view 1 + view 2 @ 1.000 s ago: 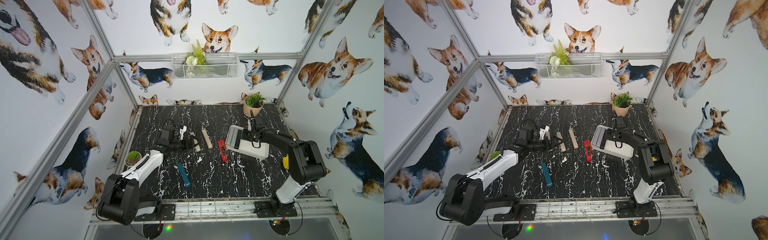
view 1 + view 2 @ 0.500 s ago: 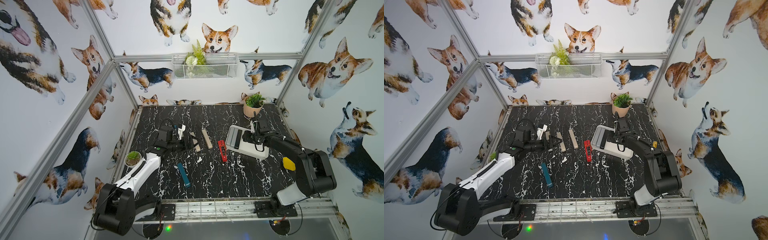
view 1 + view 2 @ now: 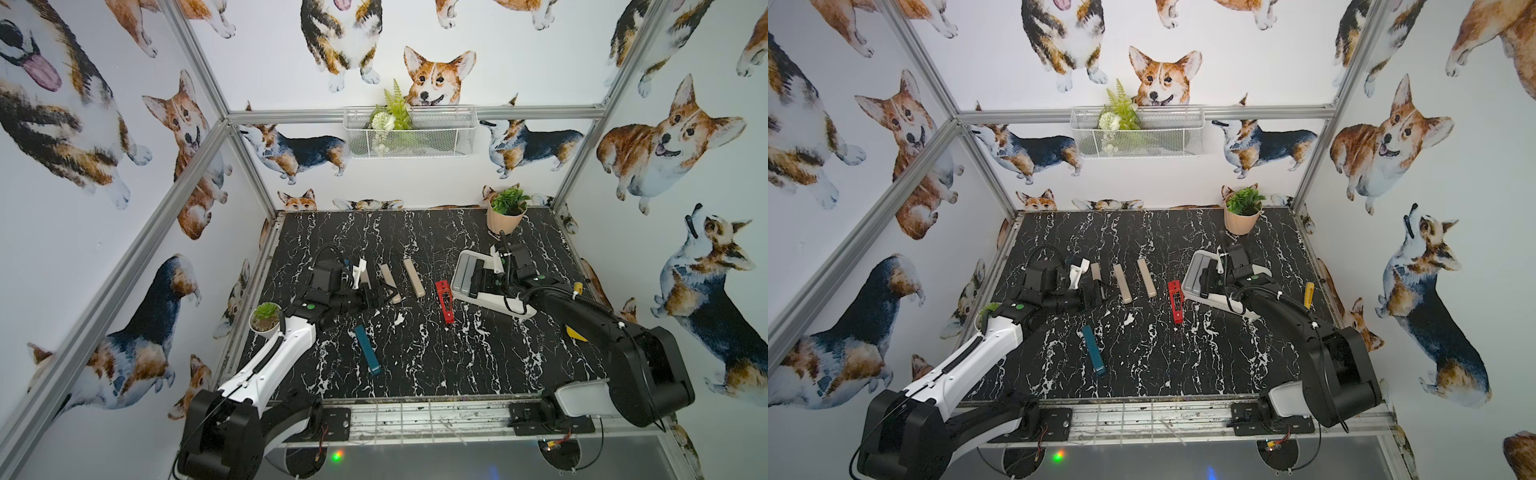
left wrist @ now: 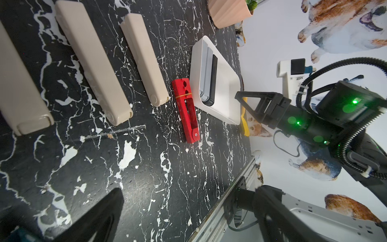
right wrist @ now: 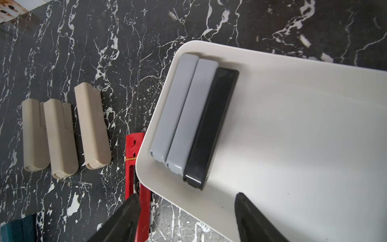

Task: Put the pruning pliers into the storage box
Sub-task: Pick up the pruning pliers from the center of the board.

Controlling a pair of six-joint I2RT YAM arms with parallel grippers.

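The white storage box [image 5: 293,130] holds two grey pruning pliers [image 5: 180,109] and a black one [image 5: 211,125] side by side. My right gripper [image 5: 186,196] hovers open just above the box's near end [image 3: 490,299], with nothing between its fingers. Three beige pliers [image 4: 94,69] lie in a row on the black marble table. The red one [image 3: 444,301] lies beside the box and the teal one [image 3: 368,349] nearer the front. My left gripper [image 3: 372,293] stands open and empty at the leftmost beige pliers [image 3: 1096,274]; both fingers show in its wrist view.
A peach plant pot [image 3: 505,212] stands at the back right behind the box. A small potted plant [image 3: 266,318] sits at the left edge by my left arm. A yellow object [image 3: 1309,293] lies right of the box. A wire basket [image 3: 409,131] hangs on the back wall.
My right gripper is open and empty, and the black pliers still lie in the box beside the grey ones. The left arm has drawn back a little.
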